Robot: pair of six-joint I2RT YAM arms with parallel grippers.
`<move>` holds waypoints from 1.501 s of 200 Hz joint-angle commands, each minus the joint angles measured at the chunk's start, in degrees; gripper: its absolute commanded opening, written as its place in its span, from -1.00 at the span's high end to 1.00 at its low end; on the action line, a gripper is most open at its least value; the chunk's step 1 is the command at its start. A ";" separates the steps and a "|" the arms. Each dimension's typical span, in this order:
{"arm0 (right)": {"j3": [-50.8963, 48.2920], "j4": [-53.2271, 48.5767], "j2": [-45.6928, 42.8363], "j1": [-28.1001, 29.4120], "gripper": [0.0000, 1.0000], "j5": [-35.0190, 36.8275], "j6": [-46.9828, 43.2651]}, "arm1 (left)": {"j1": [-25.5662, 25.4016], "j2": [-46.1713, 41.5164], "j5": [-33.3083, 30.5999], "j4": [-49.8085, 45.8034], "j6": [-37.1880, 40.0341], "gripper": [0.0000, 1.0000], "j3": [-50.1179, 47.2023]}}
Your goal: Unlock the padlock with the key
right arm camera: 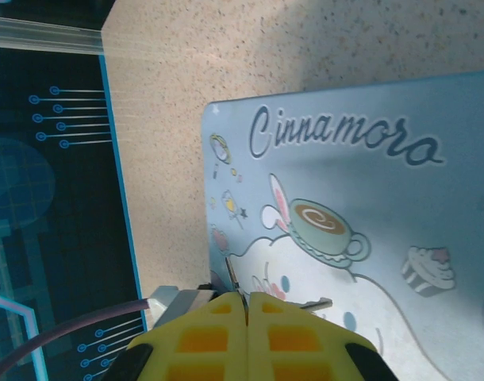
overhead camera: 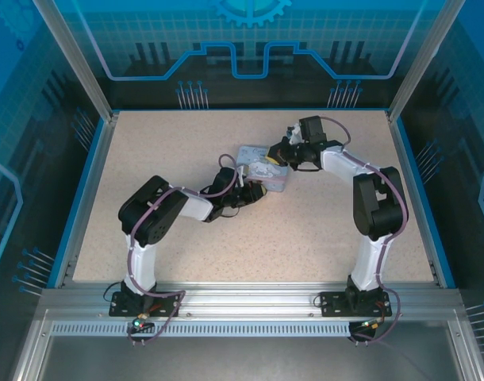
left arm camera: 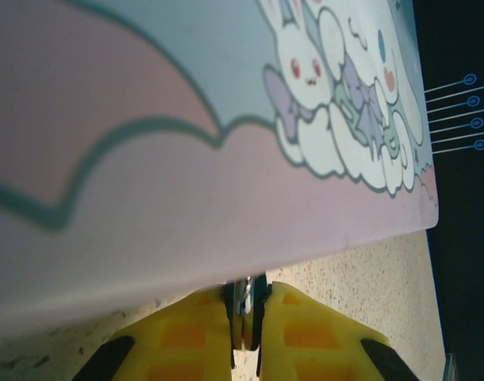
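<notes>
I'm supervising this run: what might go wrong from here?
1. The left gripper pinches a small metal piece, likely the padlock, at its fingertips close to the tin; a nudge against that wall might twist it loose.
2. The right gripper is shut at the tin's edge, and both arms crowd it, so the tin may slide.

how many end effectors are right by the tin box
2. The left end effector, pinching the padlock, is at the tin box's near edge; the right end effector is at its far-right edge.
</notes>
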 commanded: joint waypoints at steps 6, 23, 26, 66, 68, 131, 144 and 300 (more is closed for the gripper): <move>-1.48 -0.51 -1.01 -0.18 1.00 1.09 -0.95 | 0.13 -2.11 -1.46 -4.37 1.69 0.76 -0.49; -1.85 -0.16 -0.36 -0.06 1.00 1.74 -0.63 | 0.09 -2.60 -3.13 -6.00 1.78 0.69 -0.29; -1.91 -0.20 -0.31 -0.08 1.00 1.95 -0.57 | 0.09 -2.65 -3.45 -6.28 1.85 0.68 -0.24; -3.57 0.59 0.80 0.02 1.00 3.31 0.17 | -0.40 -3.51 -7.09 -7.92 2.28 0.39 -0.23; -3.70 0.63 0.83 0.04 1.00 3.37 0.20 | -0.56 -3.51 -7.34 -8.04 2.35 0.38 -0.18; -5.44 2.37 0.95 0.44 1.00 3.78 1.40 | -3.07 -1.57 -12.34 -6.61 2.02 0.19 1.10; -5.35 2.48 1.07 0.57 1.00 3.78 1.54 | -3.33 -0.91 -12.37 -4.61 1.40 0.18 0.86; -4.17 1.78 2.51 1.58 1.00 3.78 1.27 | -5.62 5.43 -19.14 23.01 -5.81 0.14 -6.67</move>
